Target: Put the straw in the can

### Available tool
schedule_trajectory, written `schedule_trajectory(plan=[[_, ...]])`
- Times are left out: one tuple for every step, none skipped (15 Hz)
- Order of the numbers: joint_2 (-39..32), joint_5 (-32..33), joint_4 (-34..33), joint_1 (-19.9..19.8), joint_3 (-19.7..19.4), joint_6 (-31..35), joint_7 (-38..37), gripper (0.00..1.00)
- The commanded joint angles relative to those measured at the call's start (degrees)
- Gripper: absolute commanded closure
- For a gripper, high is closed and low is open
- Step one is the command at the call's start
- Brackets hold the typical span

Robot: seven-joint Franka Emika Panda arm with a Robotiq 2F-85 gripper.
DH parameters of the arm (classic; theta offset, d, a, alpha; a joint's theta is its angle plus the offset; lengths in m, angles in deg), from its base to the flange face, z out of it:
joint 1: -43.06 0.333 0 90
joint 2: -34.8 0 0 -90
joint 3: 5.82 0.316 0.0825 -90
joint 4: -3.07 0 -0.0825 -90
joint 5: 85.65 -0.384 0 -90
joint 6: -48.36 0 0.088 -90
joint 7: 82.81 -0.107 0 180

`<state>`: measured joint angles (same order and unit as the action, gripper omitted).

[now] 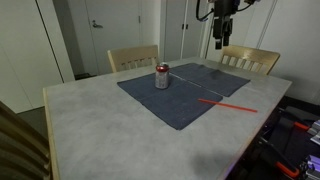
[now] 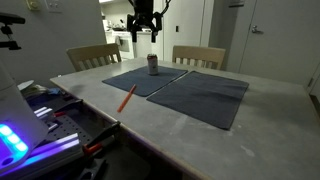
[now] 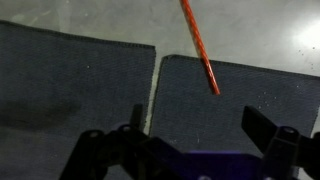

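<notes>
Thin, straight red-orange straw (image 1: 227, 104) lying flat well below pincer (image 1: 221, 44), one end resting on dark mat (image 1: 190, 92), other end on pale table (image 1: 100, 120). Silver-grey can (image 1: 161, 76) with red top standing upright on mat, off to pincer's side, well apart from straw. Overhead, pincer hanging with jaws spread wide, gripping nothing, touching nothing. Red markings on can showing too small for reading.
</notes>
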<state>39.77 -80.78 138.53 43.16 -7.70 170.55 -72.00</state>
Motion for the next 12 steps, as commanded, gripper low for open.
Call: schedule_trajectory(plan=[[1.04, -1.46, 4.66, 0.7, 0.92, 7.39, 1.27, 0.0], [1.0, -2.13, 5.56, 0.92, 1.01, 9.36, 1.75, 0.0], [0.99, -3.11, 6.67, 1.13, 1.05, 11.48, 2.24, 0.0], [0.92, -4.06, 7.57, 1.32, 1.05, 13.35, 2.77, 0.0], [0.94, -5.56, 8.62, 1.48, 0.96, 15.56, 3.84, 0.0], [0.84, -6.88, 9.53, 1.64, 0.9, 17.58, 4.8, 0.0], [0.72, -8.15, 10.44, 1.78, 0.85, 19.56, 6.15, 0.0], [0.6, -9.61, 11.25, 1.95, 0.82, 21.2, 7.57, 0.0], [0.46, -11.12, 12.0, 2.19, 0.82, 22.63, 9.29, 0.0], [0.25, -12.51, 12.54, 2.4, 0.83, 23.76, 10.74, 0.0], [-0.02, -13.61, 13.02, 2.63, 0.9, 24.52, 12.01, 0.0], [-0.31, -13.93, 13.45, 2.72, 0.95, 25.4, 12.9, 0.0]])
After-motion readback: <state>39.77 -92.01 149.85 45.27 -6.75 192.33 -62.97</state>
